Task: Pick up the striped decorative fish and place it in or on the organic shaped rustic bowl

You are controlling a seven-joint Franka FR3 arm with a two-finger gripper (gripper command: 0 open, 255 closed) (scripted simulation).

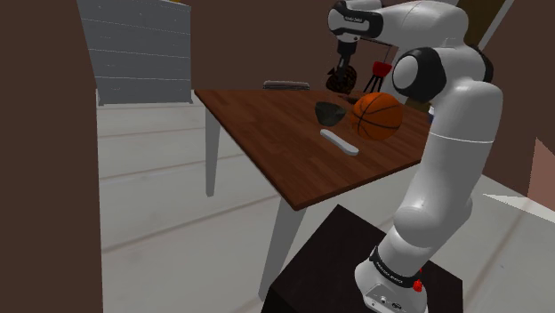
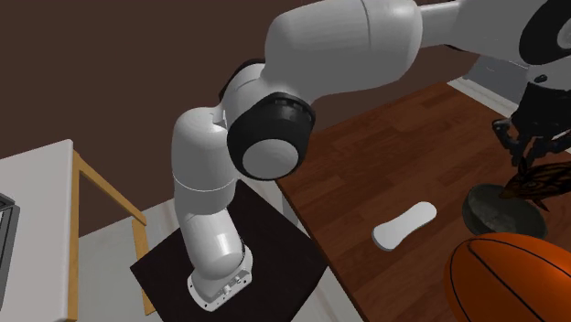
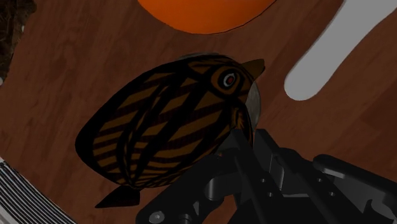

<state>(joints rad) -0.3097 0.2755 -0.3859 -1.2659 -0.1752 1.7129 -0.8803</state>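
The striped fish (image 3: 165,127), orange with black bands and a ringed eye, is clasped in my black gripper (image 3: 245,159), which is shut on its lower edge. In the shoulder view the gripper (image 1: 342,67) holds the fish (image 1: 341,83) in the air above the far side of the wooden table (image 1: 285,151). The dark rough bowl (image 1: 330,112) stands just below and nearer. In the second exterior view the fish (image 2: 540,181) hangs under the gripper (image 2: 531,155), right above the bowl (image 2: 494,212). A sliver of the bowl's grey rim (image 3: 256,105) peeks out behind the fish's head.
An orange basketball (image 1: 378,116) rests right beside the bowl. A flat white oblong piece (image 1: 340,142) lies in front of it on the table. A grey flat object (image 1: 286,85) sits at the table's far edge. A grey dresser (image 1: 133,49) stands against the back wall.
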